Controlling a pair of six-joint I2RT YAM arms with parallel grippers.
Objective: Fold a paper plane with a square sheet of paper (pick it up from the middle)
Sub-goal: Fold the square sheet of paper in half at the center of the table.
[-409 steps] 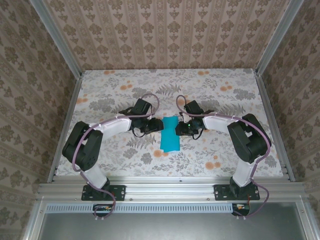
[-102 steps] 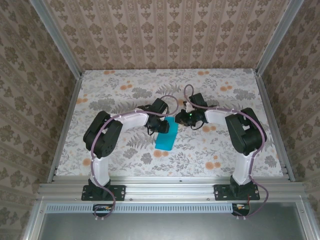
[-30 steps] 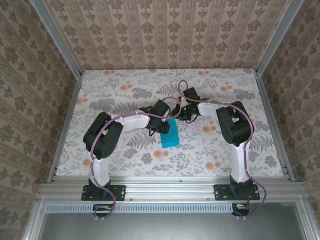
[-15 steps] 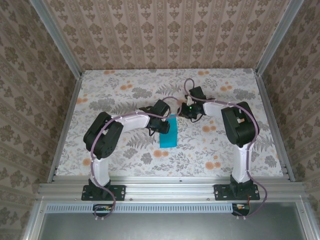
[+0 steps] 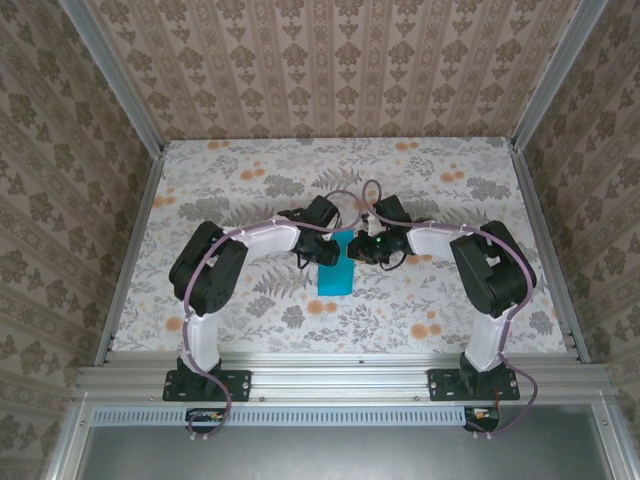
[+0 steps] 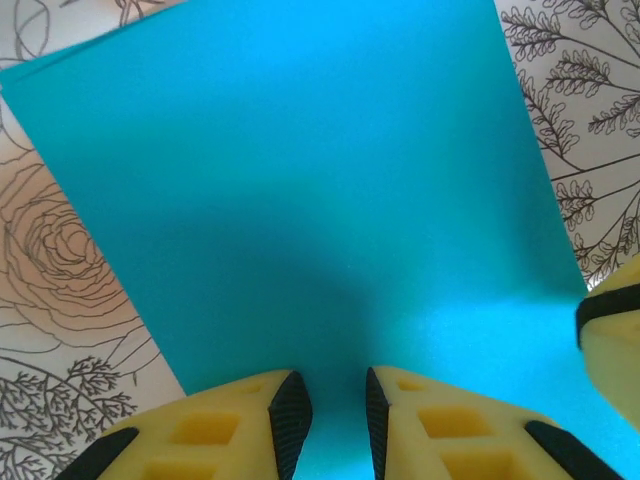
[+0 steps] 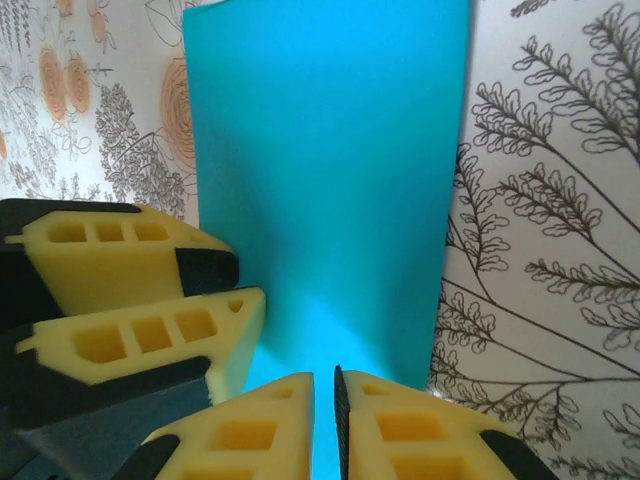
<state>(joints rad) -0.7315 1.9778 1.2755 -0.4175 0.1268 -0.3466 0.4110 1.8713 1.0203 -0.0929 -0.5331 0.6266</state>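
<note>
Right arm's swung back in over the last half second, and its tool (image 5: 368, 246) now sits at the far right corner of the square sheet of paper (image 5: 336, 278), pads nearly together, pinching that edge. Left tool (image 5: 322, 250) crowds the far left corner just beside it, jaws a sliver apart over the paper; gripping or only pressing, can't tell. Folded to a long rectangle, the sheet lies flat mid-worktop (image 5: 250, 170), long axis running near edge to far edge.
</note>
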